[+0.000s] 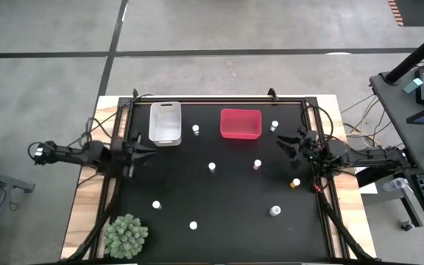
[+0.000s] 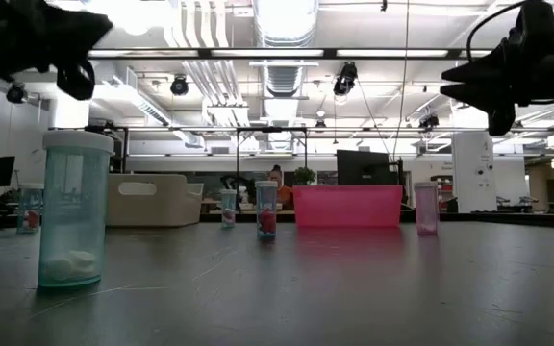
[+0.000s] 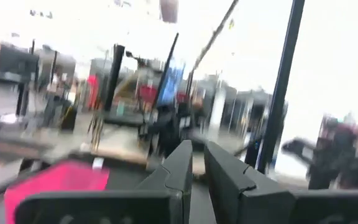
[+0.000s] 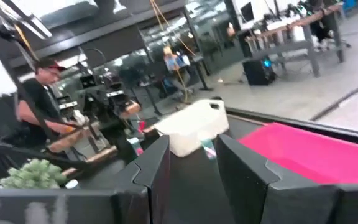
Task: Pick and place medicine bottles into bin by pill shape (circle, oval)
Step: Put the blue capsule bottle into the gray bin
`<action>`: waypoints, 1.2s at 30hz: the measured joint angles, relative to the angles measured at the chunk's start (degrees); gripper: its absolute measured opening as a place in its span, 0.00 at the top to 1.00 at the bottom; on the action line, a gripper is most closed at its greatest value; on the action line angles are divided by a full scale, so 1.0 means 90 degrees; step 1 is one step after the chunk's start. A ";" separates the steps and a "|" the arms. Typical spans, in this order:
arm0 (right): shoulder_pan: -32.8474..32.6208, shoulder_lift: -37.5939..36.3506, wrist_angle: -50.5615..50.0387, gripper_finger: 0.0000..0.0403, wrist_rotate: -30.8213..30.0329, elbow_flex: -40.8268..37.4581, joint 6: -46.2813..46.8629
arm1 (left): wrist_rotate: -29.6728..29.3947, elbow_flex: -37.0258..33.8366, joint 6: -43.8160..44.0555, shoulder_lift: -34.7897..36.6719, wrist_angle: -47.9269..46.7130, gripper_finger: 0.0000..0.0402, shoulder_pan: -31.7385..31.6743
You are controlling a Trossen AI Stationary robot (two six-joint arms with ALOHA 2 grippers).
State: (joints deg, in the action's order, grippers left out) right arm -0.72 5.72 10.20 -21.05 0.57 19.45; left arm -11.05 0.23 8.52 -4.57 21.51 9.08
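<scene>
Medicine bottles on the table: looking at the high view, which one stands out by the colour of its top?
The medicine bottle just below the right gripper, near the table's right edge. It shows orange from above, while every other bottle shows white.

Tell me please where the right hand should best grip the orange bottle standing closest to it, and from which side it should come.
Probably around the body just under the white cap of the orange bottle, coming straight down from above. It stands upright, apart from the other bottles, so both fingers have room. The right hand is open and holds nothing.
</scene>
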 joint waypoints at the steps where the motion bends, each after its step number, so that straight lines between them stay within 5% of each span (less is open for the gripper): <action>1: 0.0001 0.0008 0.0034 0.69 0.0000 0.0001 -0.0020 | 0.0002 0.0000 0.0008 0.0009 0.0186 0.93 0.0000; 19: 0.0001 0.0015 0.0140 0.69 -0.0004 0.0001 -0.0066 | -0.0662 0.0375 -0.0318 -0.0457 0.1471 0.93 0.0000; 32: 0.0001 0.0039 0.1386 0.69 -0.0004 0.0001 -0.1664 | -0.0930 0.2113 0.0212 -0.3211 0.1281 0.93 0.0000; 36: 0.0001 0.0039 0.1890 0.69 -0.0002 0.0001 -0.2259 | -0.0930 0.3035 0.0369 -0.4164 0.0304 0.93 -0.0001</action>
State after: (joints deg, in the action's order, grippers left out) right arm -0.71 6.07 27.20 -21.07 0.58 -0.88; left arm -19.42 27.55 11.83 -42.05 24.25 9.07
